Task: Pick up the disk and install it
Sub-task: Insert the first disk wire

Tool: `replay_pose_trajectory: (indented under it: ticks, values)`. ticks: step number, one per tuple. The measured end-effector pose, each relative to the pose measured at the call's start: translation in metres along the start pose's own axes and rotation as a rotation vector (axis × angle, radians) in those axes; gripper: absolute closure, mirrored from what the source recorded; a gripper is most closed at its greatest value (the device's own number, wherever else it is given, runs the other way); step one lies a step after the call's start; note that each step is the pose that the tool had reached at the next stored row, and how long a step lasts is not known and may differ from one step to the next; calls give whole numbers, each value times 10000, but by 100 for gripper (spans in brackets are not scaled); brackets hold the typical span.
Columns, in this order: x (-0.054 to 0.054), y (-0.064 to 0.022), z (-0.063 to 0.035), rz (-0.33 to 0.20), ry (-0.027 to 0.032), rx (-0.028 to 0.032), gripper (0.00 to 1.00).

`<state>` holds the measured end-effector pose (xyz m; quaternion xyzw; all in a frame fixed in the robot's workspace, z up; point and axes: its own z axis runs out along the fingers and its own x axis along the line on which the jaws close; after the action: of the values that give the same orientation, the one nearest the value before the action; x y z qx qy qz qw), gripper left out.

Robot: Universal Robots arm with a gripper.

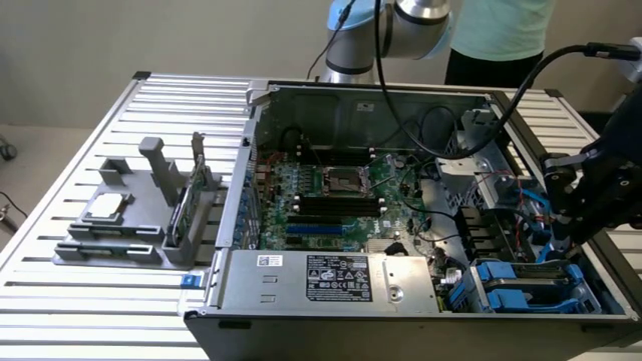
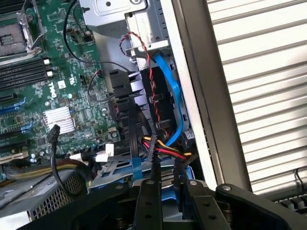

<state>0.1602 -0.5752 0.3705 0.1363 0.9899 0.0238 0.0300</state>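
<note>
End effector (image 1: 561,244) low over disk (image 1: 527,283) in the bay; cannot tell if clamped; nearby cables (image 2: 163,148) could snag, jamming the seating.

Slatted table (image 1: 101,316): computer case (image 1: 401,338), grey rack (image 1: 101,252).

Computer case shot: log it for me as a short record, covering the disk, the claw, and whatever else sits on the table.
disk: blue-framed, lying in the near corner of the case, on the exterior view's right
claw: inside the case, right over the disk's edge; contact cannot be told
rack: grey, on the table at the exterior view's left, beside the case
on rack: small silver chip lying flat, green card standing on edge
person: teal shirt, behind the table
</note>
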Motion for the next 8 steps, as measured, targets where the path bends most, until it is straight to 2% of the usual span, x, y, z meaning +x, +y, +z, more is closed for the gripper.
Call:
replay_pose_trajectory:
  ticks: [8]
  values:
    - [79,17,48,338,-302,-61,75]
